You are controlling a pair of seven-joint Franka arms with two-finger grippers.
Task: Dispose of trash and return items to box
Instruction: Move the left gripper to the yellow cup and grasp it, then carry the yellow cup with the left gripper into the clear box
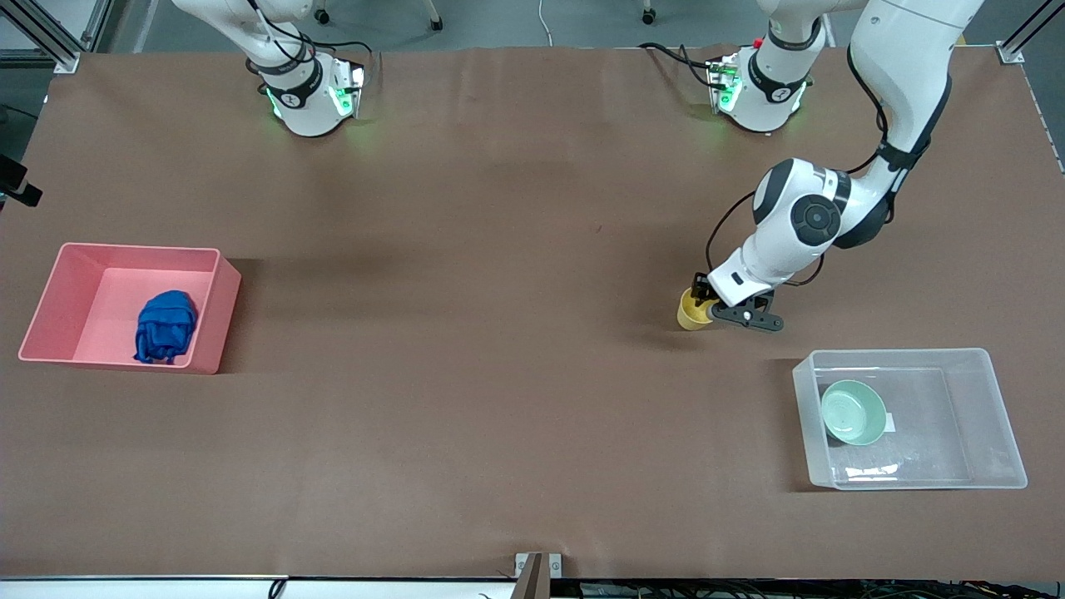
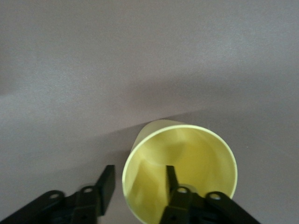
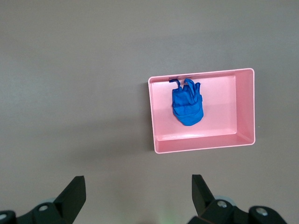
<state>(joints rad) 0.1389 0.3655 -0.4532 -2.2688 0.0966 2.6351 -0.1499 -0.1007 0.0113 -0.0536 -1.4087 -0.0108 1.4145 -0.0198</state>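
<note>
The yellow cup (image 1: 692, 312) stands upright on the brown table, farther from the front camera than the clear box (image 1: 1003, 424). My left gripper (image 1: 707, 309) is down at the cup and open. In the left wrist view (image 2: 140, 171) one finger is inside the cup (image 2: 180, 158) and one outside, with a small gap to the wall. The mint-green bowl (image 1: 853, 412) lies in the clear box. The blue wad (image 1: 166, 326) lies in the pink bin (image 1: 66, 283). My right gripper (image 3: 138, 182) is open and empty, high over the table, with the bin (image 3: 201, 144) and wad (image 3: 188, 106) below it.
The pink bin stands at the right arm's end of the table, the clear box at the left arm's end. Both arm bases stand along the table edge farthest from the front camera. The right arm's hand is mostly out of the front view.
</note>
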